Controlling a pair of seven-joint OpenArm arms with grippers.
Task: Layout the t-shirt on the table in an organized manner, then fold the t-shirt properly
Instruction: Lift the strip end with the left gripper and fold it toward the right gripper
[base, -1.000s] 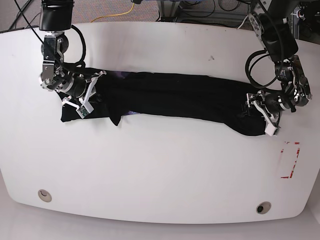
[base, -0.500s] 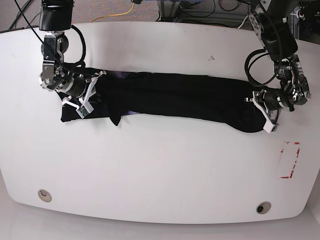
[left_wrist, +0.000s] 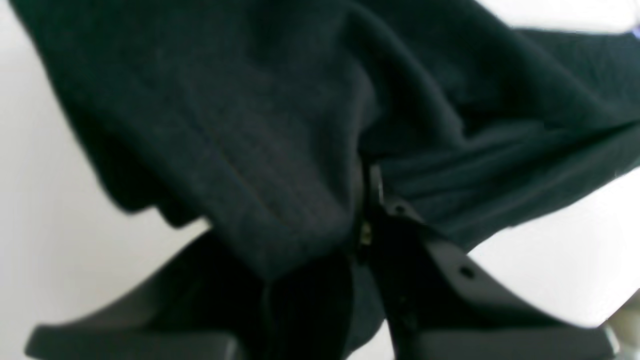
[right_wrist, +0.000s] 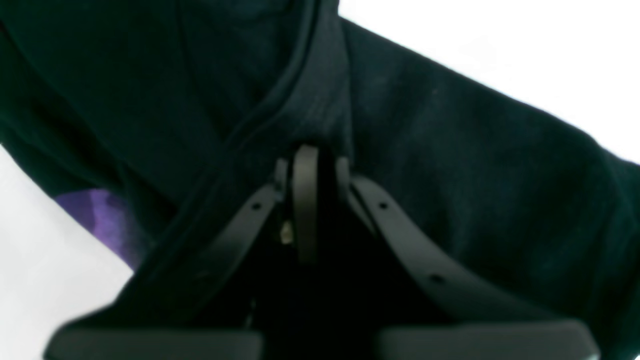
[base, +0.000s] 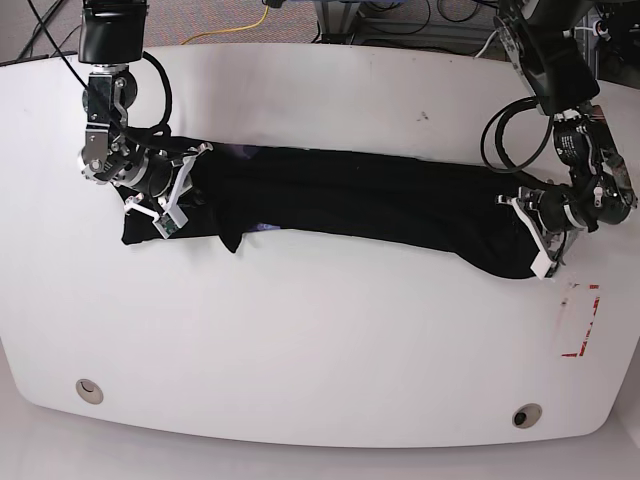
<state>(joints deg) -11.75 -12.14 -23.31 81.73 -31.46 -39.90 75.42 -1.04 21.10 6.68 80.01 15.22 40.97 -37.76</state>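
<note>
Base view shows my left gripper (base: 538, 240) has just closed onto the t-shirt (base: 350, 200) end and drawn it outward; my right gripper (base: 170, 195) stays clamped on the other end. It lies stretched across the table (base: 320, 340), ready for spreading. No writing readable.

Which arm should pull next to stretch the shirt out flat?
Probably left: its gripper pinches the shirt's end with bare table beyond it. The right gripper grips the bunched end.

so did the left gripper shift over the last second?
Yes. In the base view the left gripper, shut on the t-shirt, moved outward toward the table's edge and nearer the red tape marks.
</note>
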